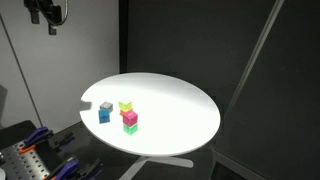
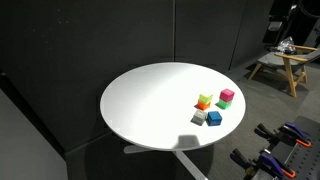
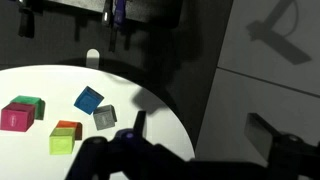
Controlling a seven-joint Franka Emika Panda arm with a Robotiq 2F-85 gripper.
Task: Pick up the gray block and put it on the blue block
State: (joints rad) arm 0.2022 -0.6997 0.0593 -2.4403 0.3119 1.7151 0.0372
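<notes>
Wrist view: pink block (image 3: 15, 119) and green block (image 3: 27, 103) sitting leftmost on bench (image 3: 40, 80). Blue block (image 3: 88, 99) lying bare. Gray block (image 3: 105, 117) resting at its 5 o'clock, just beside. Jaws hanging apart, empty, well above. Nothing done yet: grasping, lifting, stacking all waiting.

Pink cube (image 3: 15, 119), green cube (image 3: 27, 104), yellow-green cube (image 3: 62, 143) (all close together) on white round table (image 3: 50, 80)

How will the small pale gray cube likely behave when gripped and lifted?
The small pale gray cube looks rigid with flat faces, so it probably grips squarely and won't roll. It seems light; a nudge could slide it on the smooth white table, possibly into the small blue cube beside it.
</notes>
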